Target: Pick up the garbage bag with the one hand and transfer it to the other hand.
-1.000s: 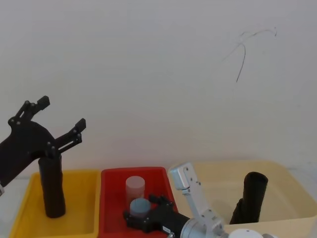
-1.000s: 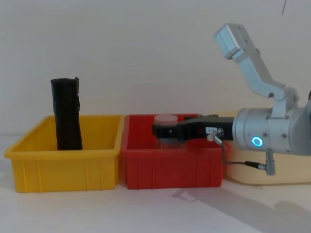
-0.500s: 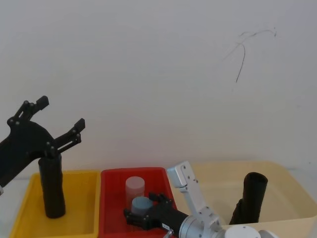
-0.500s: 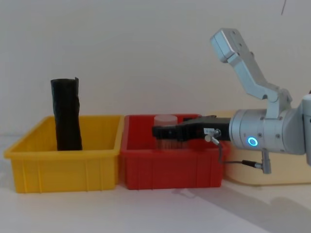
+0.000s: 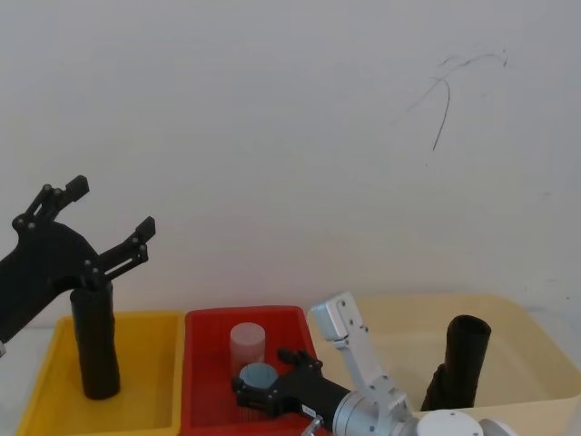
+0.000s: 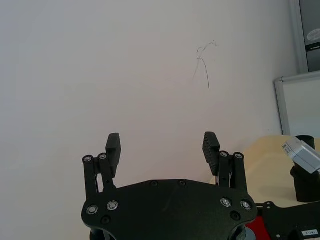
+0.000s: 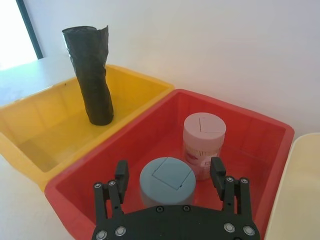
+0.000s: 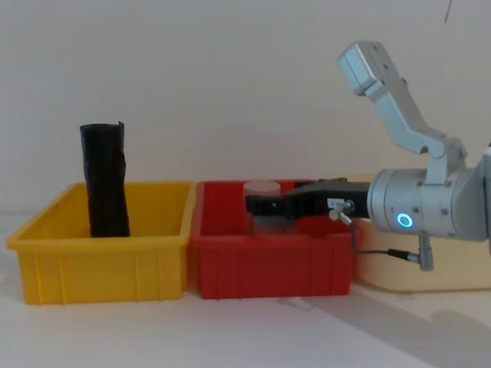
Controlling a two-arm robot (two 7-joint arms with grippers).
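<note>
Right of the spread right claw (image 7: 169, 169), apparently well apart, garbage bag (image 5: 467, 357) upright in beige tub (image 5: 534, 352).

No text, brand, number or sign can be read anywhere. A small white label (image 8: 335, 205) sits on the black body of the right arm's hand above the red bin (image 8: 272, 264), and a similar one (image 6: 308, 232) shows in the left wrist view, but their print is too small to make out. The pink jar (image 7: 204, 145) in the red bin carries a faint printed patch that is also illegible.
</note>
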